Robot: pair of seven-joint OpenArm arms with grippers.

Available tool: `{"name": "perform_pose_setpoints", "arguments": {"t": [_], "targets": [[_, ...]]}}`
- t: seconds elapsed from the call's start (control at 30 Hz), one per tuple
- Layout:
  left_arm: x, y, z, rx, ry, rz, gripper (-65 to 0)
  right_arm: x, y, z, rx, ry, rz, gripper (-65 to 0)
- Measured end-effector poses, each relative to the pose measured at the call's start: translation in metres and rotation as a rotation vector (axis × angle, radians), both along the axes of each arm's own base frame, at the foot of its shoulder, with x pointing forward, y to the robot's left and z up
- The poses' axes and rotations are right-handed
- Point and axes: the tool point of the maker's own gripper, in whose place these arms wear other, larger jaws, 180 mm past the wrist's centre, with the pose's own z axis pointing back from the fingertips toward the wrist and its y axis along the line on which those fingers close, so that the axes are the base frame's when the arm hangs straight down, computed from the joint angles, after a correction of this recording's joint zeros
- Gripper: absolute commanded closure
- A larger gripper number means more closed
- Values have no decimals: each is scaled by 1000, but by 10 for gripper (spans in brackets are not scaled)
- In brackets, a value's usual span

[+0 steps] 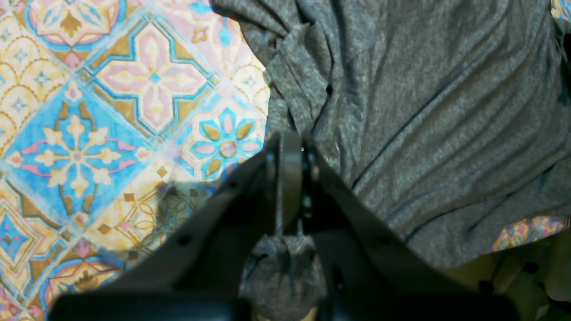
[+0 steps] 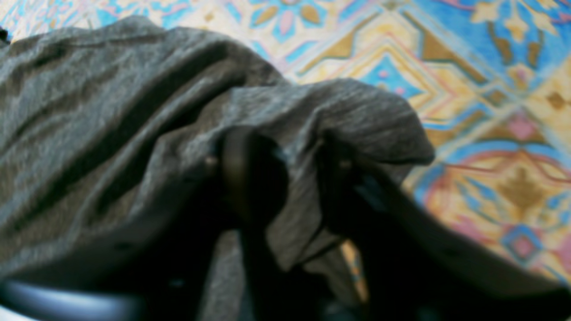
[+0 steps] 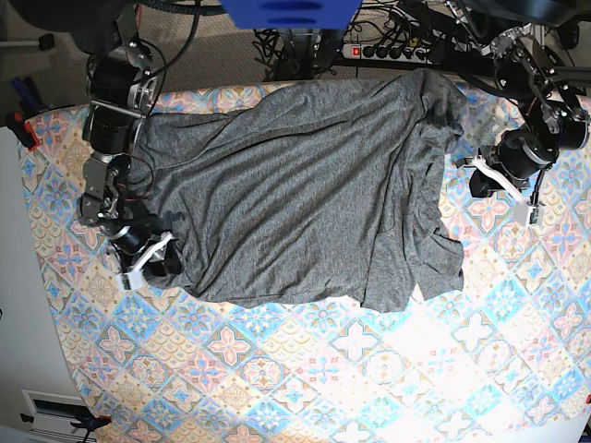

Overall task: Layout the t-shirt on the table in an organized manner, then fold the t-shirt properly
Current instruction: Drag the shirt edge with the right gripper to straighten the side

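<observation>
**Spreading the shirt: right gripper closing on an edge**

The shirt [image 3: 305,185] lies across the far half of the counter [image 3: 305,369], partly flattened, with one side doubled over and wrinkled.

The left gripper [image 1: 292,151] has its jaws together, raised and holding nothing; the bulk of the shirt extends ahead and to one side of them. The right gripper [image 2: 285,169] has its jaws partly apart with a fold of shirt edge draped between and over them; whether the pinch is firm cannot be told.

Procedure, as judged:
1. Confirm both grippers hold the fabric before pulling.
2. Draw both edges apart evenly, low over the counter.
3. Stop on tension; overpulling drags the shirt off centre.

The counter cloth is patterned tile, flat, with open space nearer than the jaws. Cables [image 3: 406,46] and a power strip lie beyond the far edge.
</observation>
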Motion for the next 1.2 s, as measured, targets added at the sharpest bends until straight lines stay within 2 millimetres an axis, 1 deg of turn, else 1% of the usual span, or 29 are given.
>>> {"name": "perform_pose_setpoints", "arguments": {"t": [0.07, 0.1, 0.17, 0.23, 0.3, 0.37, 0.4, 0.43, 0.5, 0.57, 0.63, 0.7, 0.77, 0.8, 0.83, 0.9, 0.97, 1.03, 1.13, 1.17, 1.2], "targets": [[0, 0, 0, -1, 0, 0, 0, -1, 8, -3, -10, 8, 30, -20], [0, 0, 0, 0, 0, 0, 0, -1, 11, -3, -9, 5, 37, 0], [0, 0, 0, 0, 1, 0, 0, 2, 12, 0, 10, -20, 28, 0], [0, 0, 0, 0, 0, 0, 0, 1, 12, -6, 38, -15, 12, 0], [-1, 0, -1, 0, 3, 0, 0, 4, 12, -8, 79, -15, -10, 0], [-1, 0, -1, 0, 3, 0, 0, 17, 11, -5, 52, 3, 9, 0], [-2, 0, -1, 1, 5, 1, 0, 29, 11, 0, 43, 1, 7, 0], [-2, 0, -1, 0, 6, 2, 0, 44, 12, 11, 54, -31, -8, 0], [-4, 0, -3, -3, 12, -1, 0, 66, 17, 34, 107, -103, -17, 0], [-7, 1, -5, 3, 24, 4, 0, 79, 16, 43, 112, -128, -48, 0], [-10, -1, -8, -4, 31, 0, 0, 80, 3, 35, 88, -133, -113, 0], [-10, -1, -8, -4, 32, 1, 0, 71, -13, 18, 34, -103, -161, 0], [-13, 0, -10, -4, 40, 1, 0, 63, -21, 8, 13, -82, -173, 0], [-14, -1, -10, -4, 43, 2, 0, 63, -26, 6, -6, -80, -195, 0], [-14, -1, -11, -5, 45, 1, 0, 65, -31, 7, -24, -84, -221, 0], [-15, 0, -12, 0, 50, 4, 0, 73, -46, 15, -61, -108, -279, 0], [-18, 0, -14, -2, 57, 2, 0, 78, -64, 20, -110, -129, -350, 0], [-20, 0, -15, -3, 62, 2, 0, 75, -81, 18, -162, -120, -407, 0], [-20, 0, -15, -3, 65, 2, 0, 65, -111, 14, -238, -100, -485, 0], [-20, 0, -15, -3, 64, 2, 0, 63, -119, 14, -259, -97, -509, 0], [-20, 0, -15, -3, 64, 2, 0, 63, -123, 15, -268, -99, -520, 0]]}}
